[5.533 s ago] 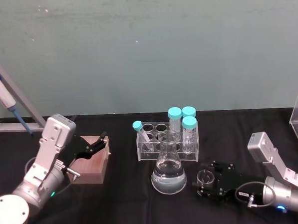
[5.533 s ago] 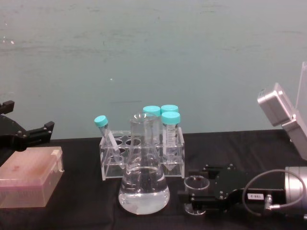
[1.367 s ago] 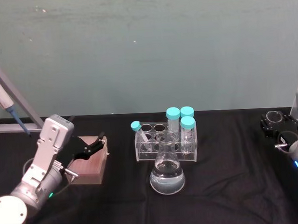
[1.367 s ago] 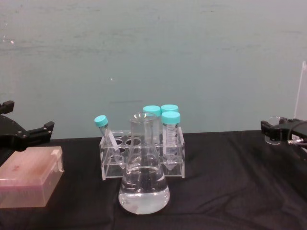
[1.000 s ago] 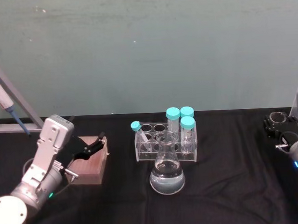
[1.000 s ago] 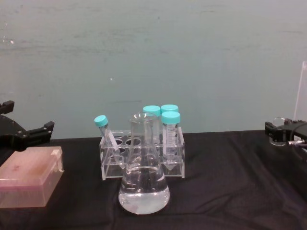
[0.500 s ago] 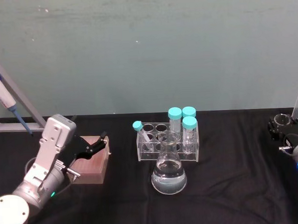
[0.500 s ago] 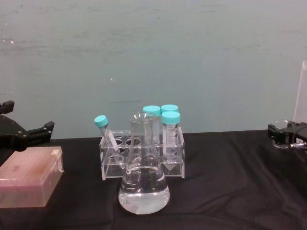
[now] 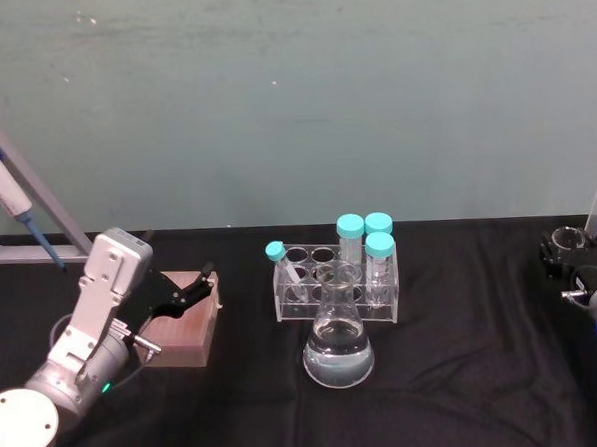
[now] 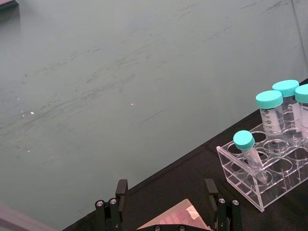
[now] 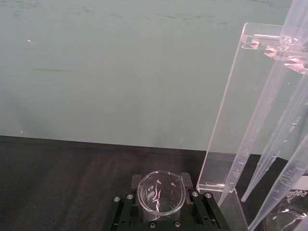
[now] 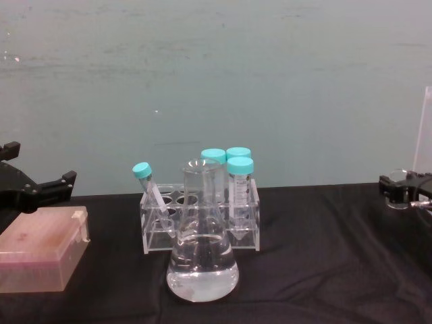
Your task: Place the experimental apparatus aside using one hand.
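Right gripper [image 9: 570,253]: at the bench's [image 9: 467,385] right edge, toward the far side; its black fingers are closed on the small beaker [image 11: 160,191], one on each side of the glass.
Small beaker: upright, mouth up, just beside the foot of the acrylic stand [image 11: 230,120]; whether it touches the bench cannot be told.
Acrylic stand: tall and clear, at the right edge; long clear tubes [image 11: 269,108] with fine graduation marks lean down from its top.
Writing: "500" on a clear vessel [image 11: 291,211] beside the stand's foot, the rest cut off; scale lines on the capped tubes are too small to read.
Flask [image 9: 337,347]: conical, mid-bench, clear liquid in its base, just in front of the tube rack [image 9: 312,283].
Tube rack: clear, four teal-capped tubes; three upright at its right end, one tilted at its left.
Left gripper [image 9: 187,288]: toward the left edge, fingers spread and empty, over the far end of the brown box [image 9: 184,330].
Pipette [image 9: 1,189]: blue and white, on a grey frame at the far left corner.
In the way: in the chest view the flask covers the rack's middle.
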Controlling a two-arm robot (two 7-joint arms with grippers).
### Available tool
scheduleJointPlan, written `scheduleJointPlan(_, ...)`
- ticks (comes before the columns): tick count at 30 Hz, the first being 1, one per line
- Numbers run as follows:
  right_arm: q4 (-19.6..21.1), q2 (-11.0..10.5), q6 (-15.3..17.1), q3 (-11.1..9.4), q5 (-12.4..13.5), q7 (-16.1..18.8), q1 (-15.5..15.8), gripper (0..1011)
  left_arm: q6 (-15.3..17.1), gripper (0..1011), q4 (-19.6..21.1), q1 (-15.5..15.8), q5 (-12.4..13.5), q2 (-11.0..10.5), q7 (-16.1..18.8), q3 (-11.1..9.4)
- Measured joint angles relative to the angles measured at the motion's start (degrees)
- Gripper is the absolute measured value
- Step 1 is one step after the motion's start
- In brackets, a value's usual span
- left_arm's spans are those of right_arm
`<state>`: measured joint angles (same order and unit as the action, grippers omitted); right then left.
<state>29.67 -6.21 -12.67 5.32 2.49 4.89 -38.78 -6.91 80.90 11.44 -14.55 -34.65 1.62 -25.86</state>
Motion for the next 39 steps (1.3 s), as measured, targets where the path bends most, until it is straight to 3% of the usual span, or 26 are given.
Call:
scheduleJointPlan(17, -1.7, 0.5, -1.0, -1.2, -1.2, 1.8, -0.9, 501, 0.0, 1000, 0.0, 0.0, 0.0, 0.0, 0.0, 0.0)
scheduleJointPlan(39, -1.6, 0.4, -0.9, -1.1, -1.1, 1.9, -0.9, 502, 0.0, 1000, 0.0, 0.0, 0.0, 0.0, 0.0, 0.0)
